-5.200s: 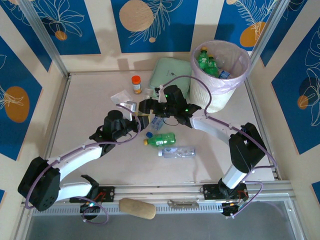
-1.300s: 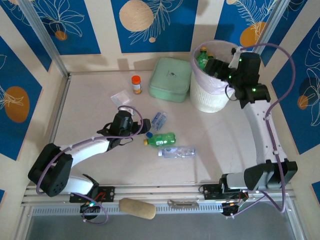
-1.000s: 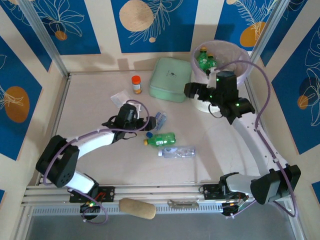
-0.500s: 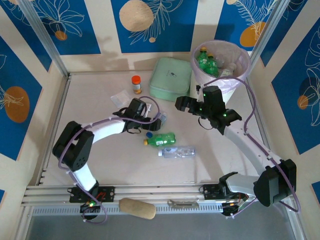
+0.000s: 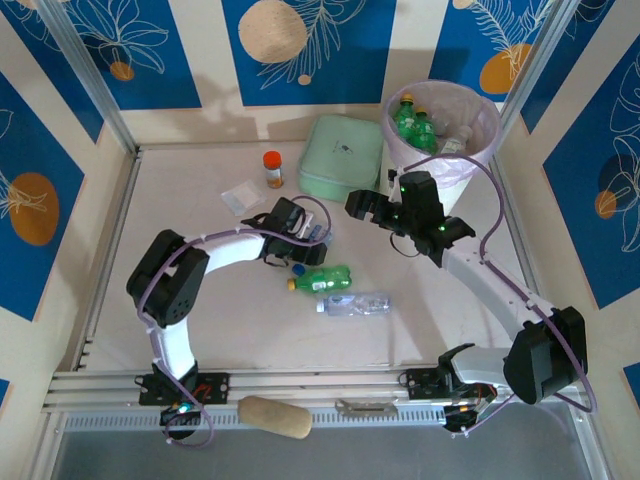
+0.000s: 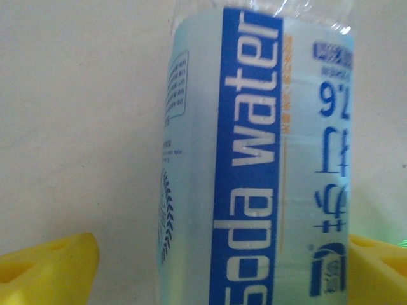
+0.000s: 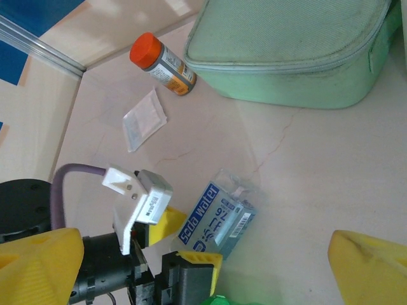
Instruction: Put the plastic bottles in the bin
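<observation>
The clear, blue-labelled cylindrical soda water bottle (image 6: 254, 159) lies on the matte beige table (image 7: 305, 165) between the yellow pads (image 6: 48, 270) of the left gripper (image 7: 182, 243), seemingly not yet pinched, while the right gripper (image 5: 360, 207) hovers spread wide and empty.

The bin (image 5: 493, 125) is set far right, with bottles (image 5: 412, 122) inside. The box (image 5: 342, 158) is placed just left of it, the jar (image 5: 272, 168) further left, the bag (image 5: 240, 196) before the jar. Three loose bottles (image 5: 322, 278) are laid mid-table, before the box.
</observation>
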### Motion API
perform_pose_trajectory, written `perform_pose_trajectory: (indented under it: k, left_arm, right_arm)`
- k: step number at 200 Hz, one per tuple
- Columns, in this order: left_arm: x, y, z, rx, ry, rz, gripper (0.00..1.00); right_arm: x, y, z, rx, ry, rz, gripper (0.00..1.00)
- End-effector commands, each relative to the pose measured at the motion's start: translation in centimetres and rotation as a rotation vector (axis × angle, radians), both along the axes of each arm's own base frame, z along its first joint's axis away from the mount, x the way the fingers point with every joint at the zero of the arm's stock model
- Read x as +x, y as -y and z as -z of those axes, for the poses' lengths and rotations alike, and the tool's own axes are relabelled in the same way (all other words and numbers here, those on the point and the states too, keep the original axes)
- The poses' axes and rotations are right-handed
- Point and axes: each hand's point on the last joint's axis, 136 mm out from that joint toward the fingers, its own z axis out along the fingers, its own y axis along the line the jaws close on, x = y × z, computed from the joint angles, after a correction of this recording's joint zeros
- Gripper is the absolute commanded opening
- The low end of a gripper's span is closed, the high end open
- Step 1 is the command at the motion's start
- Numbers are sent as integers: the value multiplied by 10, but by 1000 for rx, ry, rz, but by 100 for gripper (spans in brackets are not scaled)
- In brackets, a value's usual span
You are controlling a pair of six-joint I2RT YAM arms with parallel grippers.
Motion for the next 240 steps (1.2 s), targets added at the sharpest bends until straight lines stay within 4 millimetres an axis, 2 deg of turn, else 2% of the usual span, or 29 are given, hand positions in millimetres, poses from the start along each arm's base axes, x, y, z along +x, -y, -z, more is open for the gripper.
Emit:
perform_pose_trajectory:
  k: [1,38,76,112,139,160,186,240]
  left_arm:
    - [2,3,4,31,8,12,88]
    - [8,1,9,53,26,-5,83]
    - [13,2,9,54,38,-5,72]
    - [13,1,3,46,67,-4,56]
    - [12,-3,-4,46,92,-14,54]
    - [11,-6,-15,29,120,-20,53]
    - [6,-3,-37,-43,168,-8,53]
    - [-8,6,-92,-264,289,4,54]
  right_arm:
    - [-2,-4,0,20,-5,-11,99]
    - [-2,-2,4,12,-17,-5,99]
    - [-2,-4,11,15,-40,-7,99]
    - [-1,-6,11,18,-45,-10,99]
    - [0,-8,10,23,-48,-16,99]
    - [1,-12,9,39,-52,-27,99]
    - [3,-19,6,72,-54,-50,99]
    - [8,-52,-7,191,-50,-149,99]
